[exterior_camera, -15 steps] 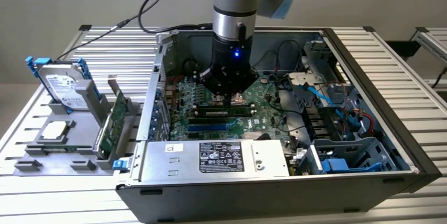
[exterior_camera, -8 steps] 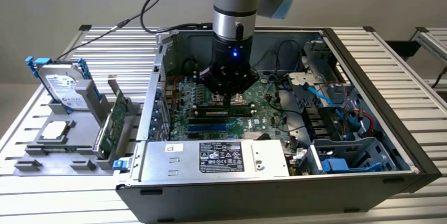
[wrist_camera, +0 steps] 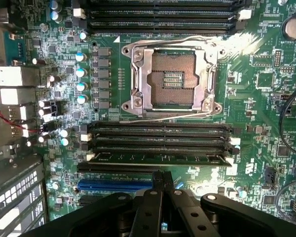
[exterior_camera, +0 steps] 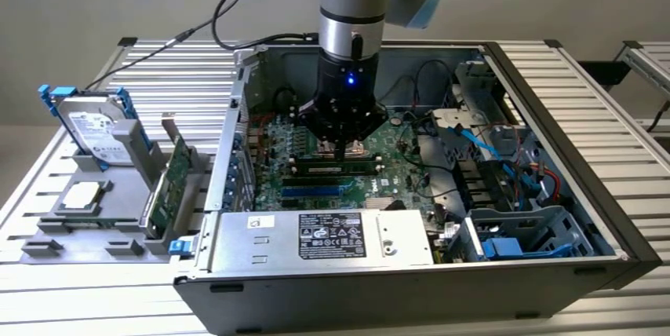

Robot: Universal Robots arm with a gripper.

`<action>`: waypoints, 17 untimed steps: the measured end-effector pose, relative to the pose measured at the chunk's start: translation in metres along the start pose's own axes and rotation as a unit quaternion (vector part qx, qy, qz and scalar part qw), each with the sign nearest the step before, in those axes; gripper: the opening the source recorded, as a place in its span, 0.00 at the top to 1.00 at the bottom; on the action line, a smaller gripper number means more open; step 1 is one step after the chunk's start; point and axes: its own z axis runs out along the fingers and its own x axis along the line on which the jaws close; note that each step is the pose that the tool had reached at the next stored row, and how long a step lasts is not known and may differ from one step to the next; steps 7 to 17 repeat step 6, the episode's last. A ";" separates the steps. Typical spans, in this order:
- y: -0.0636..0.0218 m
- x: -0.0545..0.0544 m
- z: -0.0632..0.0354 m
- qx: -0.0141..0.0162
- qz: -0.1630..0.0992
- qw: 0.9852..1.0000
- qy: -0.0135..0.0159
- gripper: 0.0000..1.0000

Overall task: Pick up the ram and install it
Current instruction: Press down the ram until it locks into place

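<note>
The claw (exterior_camera: 338,145) hangs inside the open computer case (exterior_camera: 544,116), low over the motherboard (exterior_camera: 403,147), and its two fingers (wrist_camera: 158,185) are pressed together with nothing between them, so it is clenched and empty. In the wrist view the fingertips meet just off the bank of black memory slots (wrist_camera: 158,138) that lies beside the bare processor socket (wrist_camera: 173,78). The ram (wrist_camera: 158,159) stands seated in the slot of that bank farthest from the socket, a thin green strip running the slot's length, with a white latch (wrist_camera: 235,146) near one end of the bank. In the exterior view the ram (exterior_camera: 337,169) shows as a green stick with black chips lying across the board directly below the claw, apart from the fingertips. A second bank of black slots (wrist_camera: 160,15) sits on the far side of the socket from the ram. Blue slots (exterior_camera: 319,191) run between the ram and the grey power supply (exterior_camera: 319,238) with its label. Outside the case, towards the exterior view's left, a grey holder (exterior_camera: 78,230) on the slatted surface (exterior_camera: 586,65) carries a hard drive (exterior_camera: 92,128) in a blue frame, a wider green expansion card (exterior_camera: 168,187) standing on edge, and a square processor chip (exterior_camera: 84,195) lying flat.
</note>
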 end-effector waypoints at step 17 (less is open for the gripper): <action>0.0000 0.000 -0.0001 0.000 0.000 1.000 0.000 0.89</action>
